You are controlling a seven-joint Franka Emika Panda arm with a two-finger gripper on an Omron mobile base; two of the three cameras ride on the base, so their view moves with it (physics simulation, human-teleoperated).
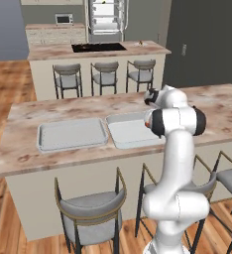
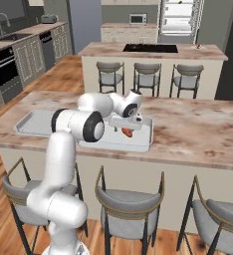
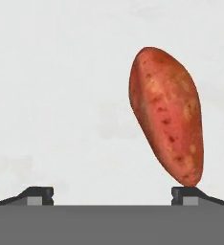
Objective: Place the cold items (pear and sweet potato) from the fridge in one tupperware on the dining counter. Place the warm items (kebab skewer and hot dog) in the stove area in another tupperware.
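On the surface sit two tubs; the right tub holds the sweet potato. In the hand view its long axis runs near-upright, leaning left at the top, lower tip seeming to meet the right finger. The fingers stand wide open, gripping nothing.

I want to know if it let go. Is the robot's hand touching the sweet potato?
Cannot tell. In the hand view the hand is open, but the sweet potato's lower end meets one fingertip in the picture, with no plain gap.
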